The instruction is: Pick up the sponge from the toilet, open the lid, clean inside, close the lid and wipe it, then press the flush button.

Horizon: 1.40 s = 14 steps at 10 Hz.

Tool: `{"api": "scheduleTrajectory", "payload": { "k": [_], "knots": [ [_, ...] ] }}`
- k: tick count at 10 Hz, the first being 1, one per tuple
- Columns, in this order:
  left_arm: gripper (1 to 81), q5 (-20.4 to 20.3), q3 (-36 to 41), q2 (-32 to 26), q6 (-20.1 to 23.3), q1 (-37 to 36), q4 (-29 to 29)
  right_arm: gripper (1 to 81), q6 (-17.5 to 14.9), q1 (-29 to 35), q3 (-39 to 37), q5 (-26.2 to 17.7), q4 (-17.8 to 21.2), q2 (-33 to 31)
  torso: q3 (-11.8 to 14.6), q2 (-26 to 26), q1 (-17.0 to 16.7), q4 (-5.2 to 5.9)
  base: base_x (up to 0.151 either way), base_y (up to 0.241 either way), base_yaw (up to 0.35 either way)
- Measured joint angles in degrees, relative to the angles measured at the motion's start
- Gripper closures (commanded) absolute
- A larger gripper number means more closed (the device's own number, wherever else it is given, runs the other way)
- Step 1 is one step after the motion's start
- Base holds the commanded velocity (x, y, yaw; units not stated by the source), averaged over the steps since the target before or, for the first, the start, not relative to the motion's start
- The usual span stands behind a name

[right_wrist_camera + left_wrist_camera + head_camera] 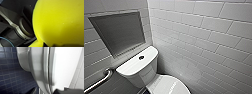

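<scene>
The sponge point(60, 21) is seen bright yellow and bulged, clamped in the right hand point(55, 45), off the toilet point(137, 67), whose lid point(167, 86) is shut; the left hand point(67, 91) is held close beside the lid's edge, fully open.

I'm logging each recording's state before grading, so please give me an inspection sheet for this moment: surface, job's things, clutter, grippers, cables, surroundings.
Surface: floor of small dark blue tiles beside the bowl.
Job's things: toilet white and glossy; lid down; flush button in the centre of the tank top; sponge bright yellow, close against the right wrist camera.
Clutter: nothing seen.
Grippers: left fully open; right nearly shut on the sponge.
Cables: thin blue curved line on the robot's own hardware, possibly a cable.
Surroundings: white tiled walls; recessed niche; metal grab bar beside the tank.
</scene>
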Motion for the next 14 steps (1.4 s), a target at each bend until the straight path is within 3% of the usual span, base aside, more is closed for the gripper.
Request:
{"api": "scheduleTrajectory", "payload": {
  "k": [3, 14],
  "knots": [
    [1.0, 0.2, -3.3, 2.1, -1.0, -1.4, 0.0, 81.1, 0.0, 0.3, 0.0, -0.1, 0.0, 0.0, -2.3, 0.0, 0.0, 0.0, 0.0, 0.0, 0.0],
    [1.0, -2.0, -2.6, 3.0, -1.5, -3.9, 0.1, 81.1, 0.0, 0.8, 0.0, 0.0, 0.0, 0.3, -2.4, 0.0, 0.1, 0.0, 0.0, 0.0, 0.0]
  ]
}}
